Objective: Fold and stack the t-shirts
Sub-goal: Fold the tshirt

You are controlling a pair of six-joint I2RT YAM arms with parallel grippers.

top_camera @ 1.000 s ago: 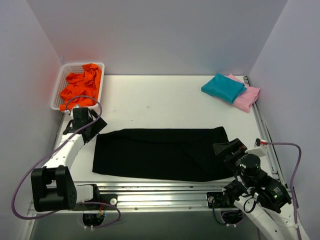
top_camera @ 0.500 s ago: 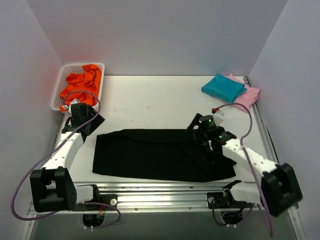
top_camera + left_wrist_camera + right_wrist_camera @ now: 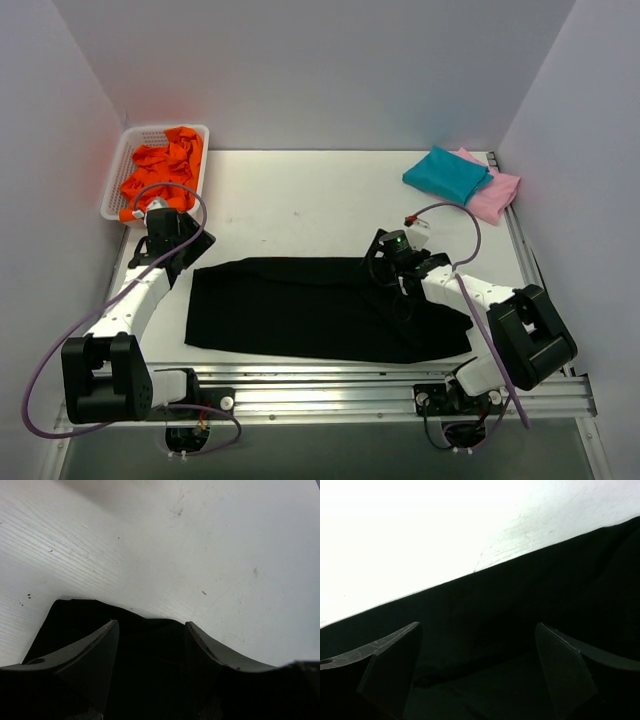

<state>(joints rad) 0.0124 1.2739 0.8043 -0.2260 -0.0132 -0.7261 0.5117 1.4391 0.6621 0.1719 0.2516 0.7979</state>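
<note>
The black t-shirt [image 3: 300,310] lies folded into a long strip across the near half of the table. My left gripper [image 3: 188,250] is at its far-left corner; in the left wrist view the gripper [image 3: 150,630] straddles that corner of the black t-shirt [image 3: 75,615], jaws apart with cloth between them. My right gripper [image 3: 384,263] is over the strip's far edge, right of centre. In the right wrist view it [image 3: 476,630] stands wide open just above the black t-shirt [image 3: 520,595]. A folded teal t-shirt [image 3: 447,174] rests on a pink t-shirt [image 3: 497,196] at the back right.
A white basket [image 3: 118,170] with crumpled orange cloth [image 3: 160,172] stands at the back left, close behind my left arm. Aluminium rails [image 3: 320,385] run along the near edge. Grey walls close in the left, right and back.
My right arm has swung from near its base out to the black t-shirt's far edge. My left gripper's jaws have narrowed around the shirt's far-left corner.
</note>
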